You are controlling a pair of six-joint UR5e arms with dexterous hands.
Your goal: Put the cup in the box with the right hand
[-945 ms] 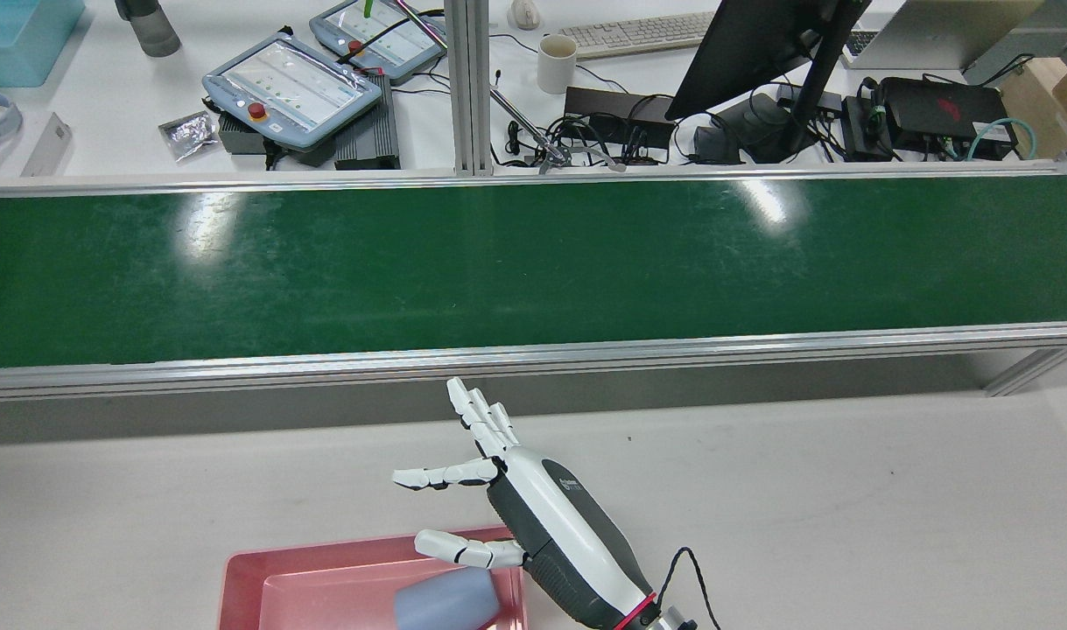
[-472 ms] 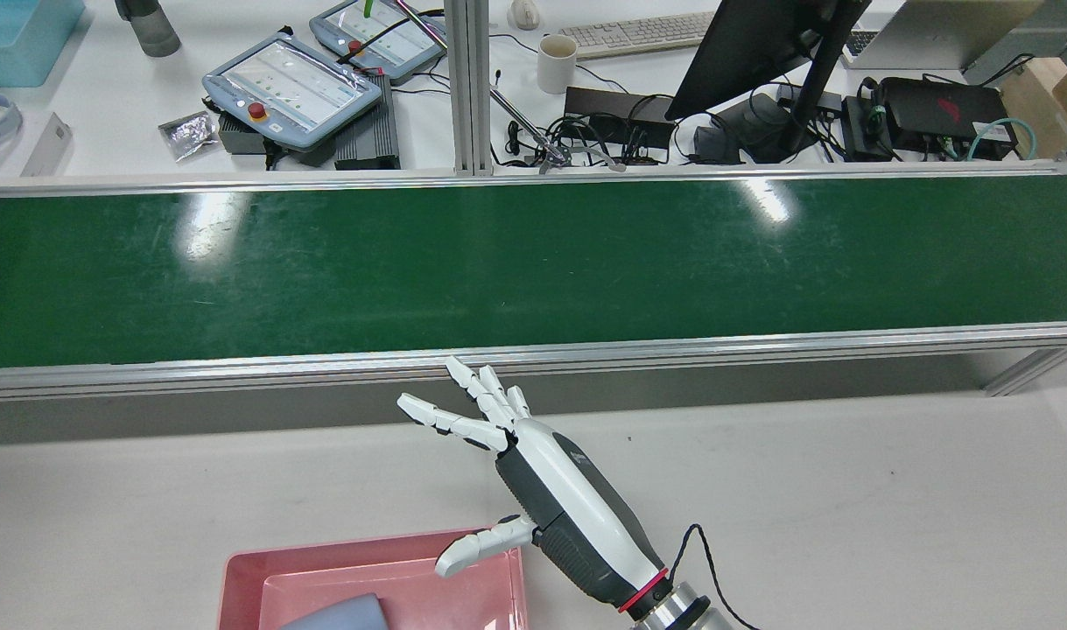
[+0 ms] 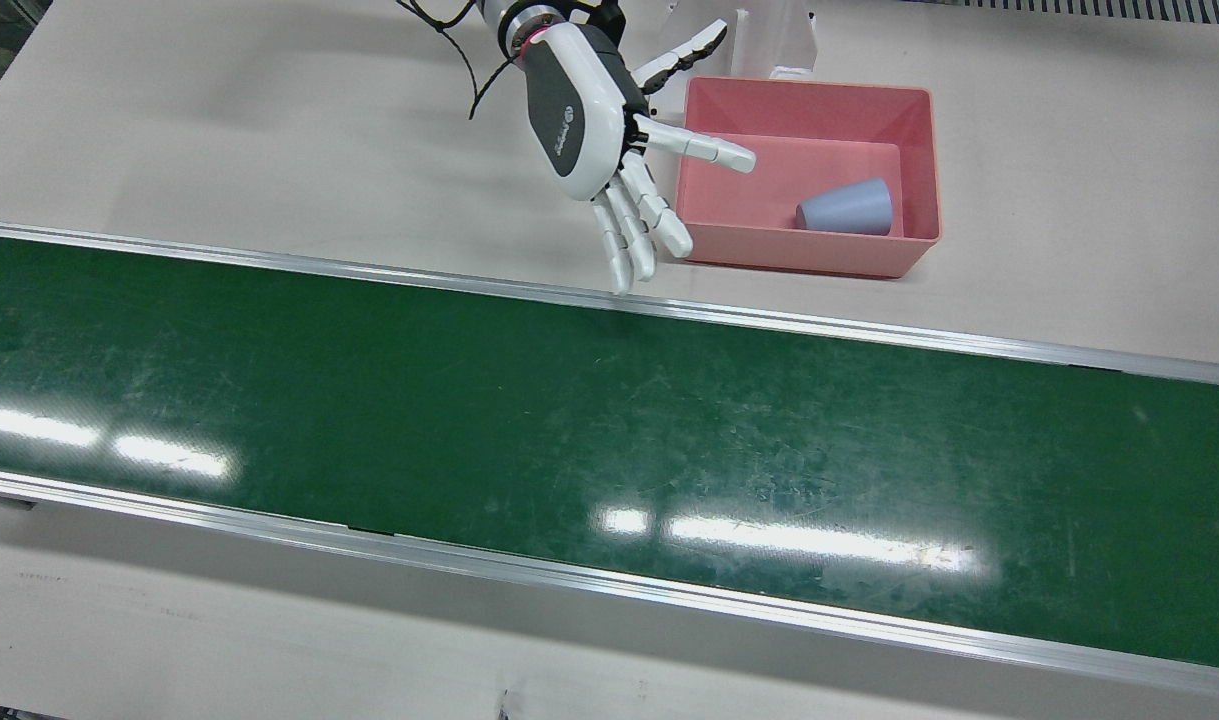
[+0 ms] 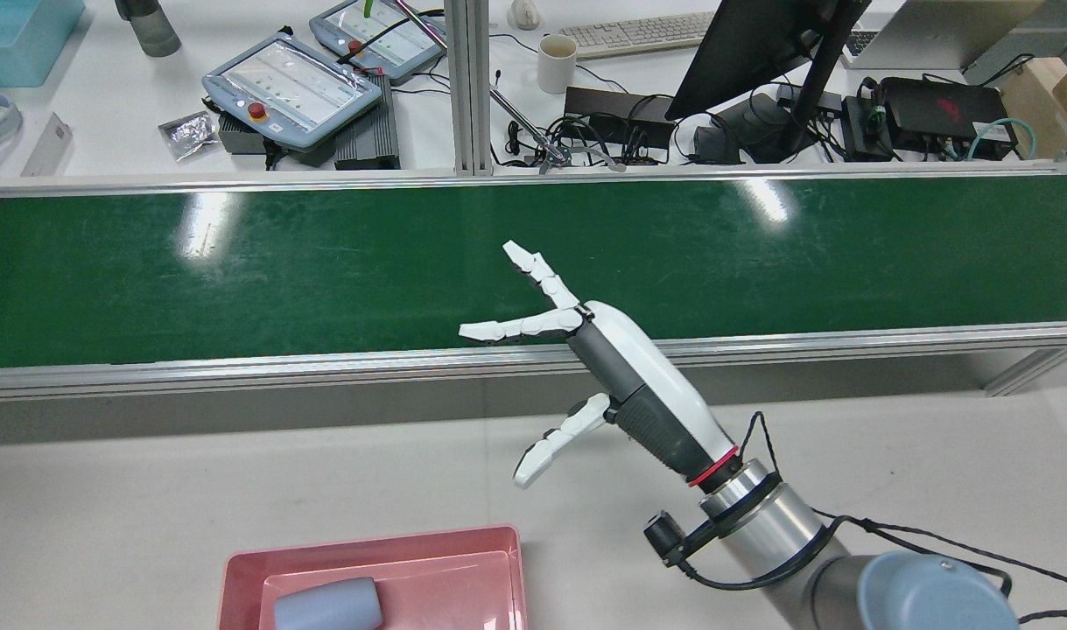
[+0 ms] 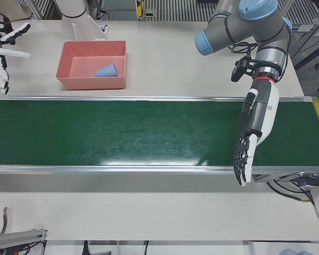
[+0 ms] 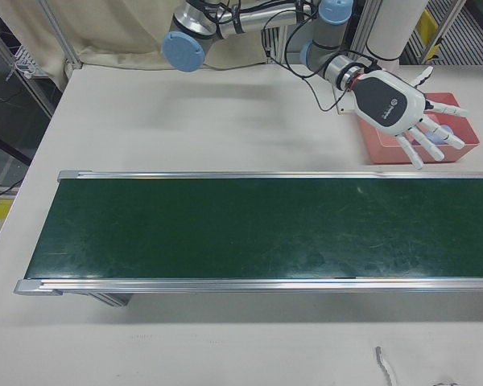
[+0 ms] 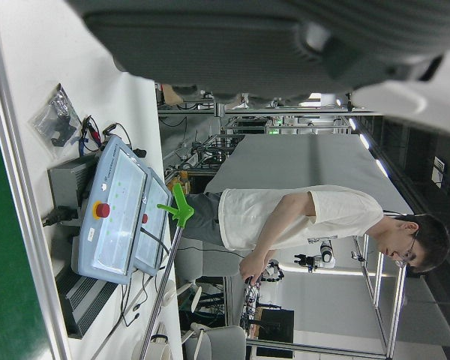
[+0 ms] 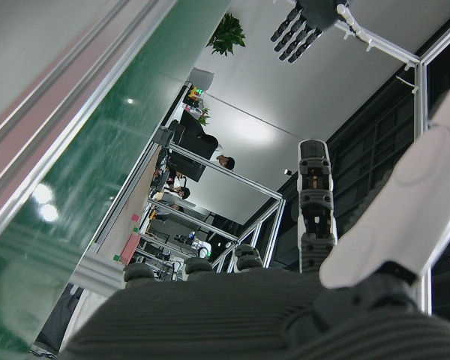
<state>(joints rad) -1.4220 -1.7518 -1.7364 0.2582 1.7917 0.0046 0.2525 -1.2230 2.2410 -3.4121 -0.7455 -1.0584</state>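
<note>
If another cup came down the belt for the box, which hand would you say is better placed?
Probably the right hand: it hangs open beside the pink box, where the cup lies. The left hand hangs over the belt's far end.

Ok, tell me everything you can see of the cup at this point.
The cup is a plain, matte grey-blue tumbler without a handle, tapered, looking like plastic. It lies on its side on the floor of the pink box, narrow end towards the right hand's side in the front view. It rests near the box's conveyor-side wall, though contact with that wall cannot be confirmed. Nothing holds it: the right hand hangs open beside the box, fingers spread, clear of the cup.
</note>
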